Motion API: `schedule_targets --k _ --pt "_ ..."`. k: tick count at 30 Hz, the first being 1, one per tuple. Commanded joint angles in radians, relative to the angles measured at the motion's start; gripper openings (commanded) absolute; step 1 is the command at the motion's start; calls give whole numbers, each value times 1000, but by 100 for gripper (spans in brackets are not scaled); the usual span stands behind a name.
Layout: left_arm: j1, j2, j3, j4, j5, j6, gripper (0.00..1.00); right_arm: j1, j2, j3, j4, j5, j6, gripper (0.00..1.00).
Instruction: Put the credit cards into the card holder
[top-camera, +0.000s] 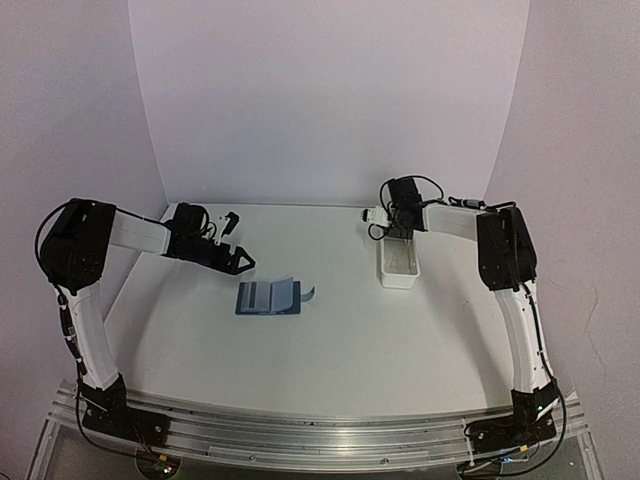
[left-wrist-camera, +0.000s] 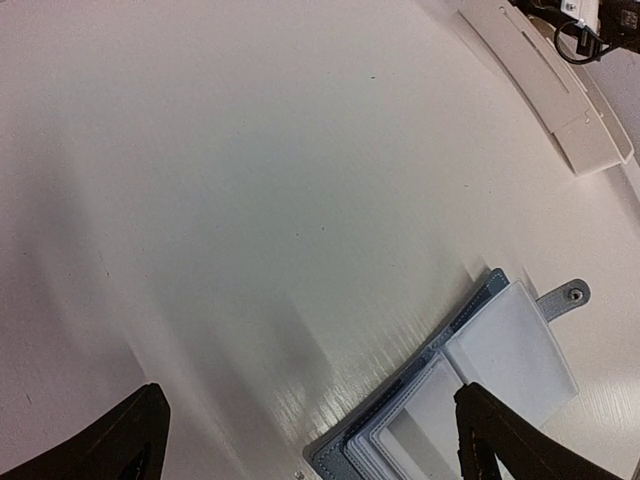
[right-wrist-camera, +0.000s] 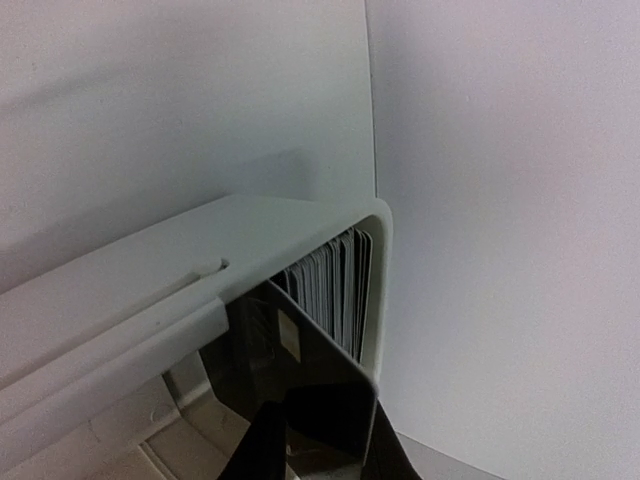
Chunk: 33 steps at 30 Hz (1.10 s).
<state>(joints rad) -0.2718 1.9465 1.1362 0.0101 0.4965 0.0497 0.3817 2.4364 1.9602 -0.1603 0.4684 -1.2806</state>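
The dark-blue card holder (top-camera: 268, 297) lies open on the table, its clear sleeves up. In the left wrist view it (left-wrist-camera: 470, 390) is at lower right, with its snap tab (left-wrist-camera: 570, 297) pointing right. My left gripper (top-camera: 243, 262) is open and empty, just up-left of the holder; one finger (left-wrist-camera: 500, 440) hangs over a sleeve. My right gripper (top-camera: 398, 232) reaches into the far end of the white tray (top-camera: 400, 268). There it (right-wrist-camera: 320, 445) is closing on a dark credit card (right-wrist-camera: 300, 350), tilted away from the stack of upright cards (right-wrist-camera: 335, 285).
The white tray's rim (right-wrist-camera: 300, 215) closely surrounds the right fingers. The tray also shows in the left wrist view (left-wrist-camera: 545, 85) at upper right. White walls stand behind and at both sides of the table.
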Motion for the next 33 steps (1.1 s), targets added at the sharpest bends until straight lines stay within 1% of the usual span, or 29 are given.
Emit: schedule_targets --k 1,3,4,10,17,26,28,30,31,32,33 --pt "3 -12 -6 24 21 -13 99 -3 -94 -7 -3 -8 15 17" --pt "3 -13 -4 25 24 -13 100 -3 -99 -13 -15 -12 14 6" --pt "3 -11 -4 25 26 -13 99 -2 -101 -15 -19 -15 16 3" --pt "3 -17 -2 16 40 -13 99 6 -114 -18 -63 -31 36 0" --pt "3 -24 0 -4 70 -17 100 18 -156 -3 -131 -50 69 0" --pt "3 -56 -14 -2 85 -15 99 21 -212 25 -203 -124 148 0" --pt "3 -64 -18 -2 85 -12 99 20 -223 52 -213 -159 217 0" --pt "3 -73 -18 -4 80 -12 99 20 -235 121 -222 -233 350 0" --pt "3 -77 -17 -5 74 -15 99 20 -244 156 -225 -294 445 0" --pt "4 -80 -16 -15 63 -25 99 20 -254 186 -226 -383 577 0" --pt "3 -81 -11 -32 53 -34 99 20 -260 214 -224 -507 701 0"
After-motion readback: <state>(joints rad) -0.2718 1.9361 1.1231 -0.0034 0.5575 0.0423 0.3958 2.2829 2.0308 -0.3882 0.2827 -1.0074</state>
